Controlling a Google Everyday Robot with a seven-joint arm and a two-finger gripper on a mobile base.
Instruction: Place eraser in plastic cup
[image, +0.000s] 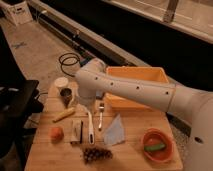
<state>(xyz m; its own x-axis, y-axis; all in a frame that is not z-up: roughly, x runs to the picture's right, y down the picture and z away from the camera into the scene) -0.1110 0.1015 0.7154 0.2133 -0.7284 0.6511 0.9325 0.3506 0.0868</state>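
Hanging over the wooden table (55, 155), the gripper (86, 104) has its jaws apart and empty, since the eraser (76, 131) lies flat at its 7 o'clock, ungrasped. The plastic cup is hidden, probably behind the arm (135, 90), near the metal cup (66, 95).

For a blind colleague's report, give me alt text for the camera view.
A white robot arm reaches from the right over a wooden table, its gripper hanging beside the metal cup, beyond the eraser. Nearby are a white cup, fork, grapes, an orange bin and a red bowl.
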